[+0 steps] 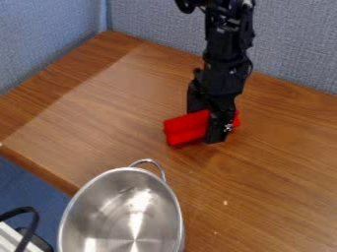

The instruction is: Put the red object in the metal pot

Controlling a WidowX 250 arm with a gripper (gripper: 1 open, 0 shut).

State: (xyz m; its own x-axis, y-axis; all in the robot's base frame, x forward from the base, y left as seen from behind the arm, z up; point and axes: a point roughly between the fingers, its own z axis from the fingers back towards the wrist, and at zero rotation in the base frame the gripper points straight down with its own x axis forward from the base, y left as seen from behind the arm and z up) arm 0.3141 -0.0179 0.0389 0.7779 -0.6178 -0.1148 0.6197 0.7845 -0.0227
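Note:
The red object (pixel 184 129) lies flat on the wooden table (pixel 93 94), a bright red bar near the middle. My gripper (pixel 207 123) points straight down over its right half, open, with one finger on each side of the bar. The fingertips are down near the table surface, and the bar's right end shows just to the right of them. The metal pot (pixel 125 215) stands at the table's front edge, below and left of the red object, shiny, with nothing inside and a small loop handle at its rim.
A blue partition wall (pixel 145 20) runs along the back of the table. The table's left and front edges drop off near the pot. A black cable (pixel 16 228) lies at the bottom left corner.

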